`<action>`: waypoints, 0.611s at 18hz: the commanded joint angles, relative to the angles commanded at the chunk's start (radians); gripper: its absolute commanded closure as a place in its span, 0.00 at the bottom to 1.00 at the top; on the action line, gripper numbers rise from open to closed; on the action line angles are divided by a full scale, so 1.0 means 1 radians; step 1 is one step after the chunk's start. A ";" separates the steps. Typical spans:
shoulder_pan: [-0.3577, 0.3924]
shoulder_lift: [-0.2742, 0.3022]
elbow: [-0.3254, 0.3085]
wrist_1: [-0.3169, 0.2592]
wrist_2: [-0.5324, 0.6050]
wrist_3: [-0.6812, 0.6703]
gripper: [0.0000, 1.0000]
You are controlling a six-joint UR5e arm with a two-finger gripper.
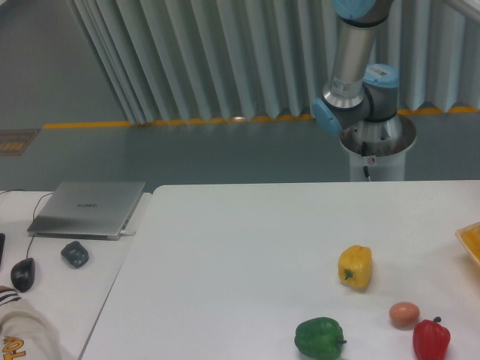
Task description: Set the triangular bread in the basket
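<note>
I cannot see the robot's hand or the triangular bread, only a corner of the orange-yellow basket [471, 240] at the white table's [240, 255] right edge, well apart from the yellow bell pepper [355, 266].

Illumination: even, diffuse, moderately bright; source was not visible.
Shadows: faint and soft beneath the yellow pepper [355, 267] and egg [404, 313].
Glare: none on the table [240, 255].
Sharpness: slightly soft, mildly grainy throughout.
</note>
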 joint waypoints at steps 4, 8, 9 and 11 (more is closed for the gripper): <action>-0.003 0.000 0.003 0.000 0.000 0.000 0.00; -0.040 -0.002 0.005 0.000 0.000 0.000 0.00; -0.046 -0.002 0.006 0.000 0.000 0.000 0.00; -0.060 -0.002 0.006 0.000 0.002 0.000 0.00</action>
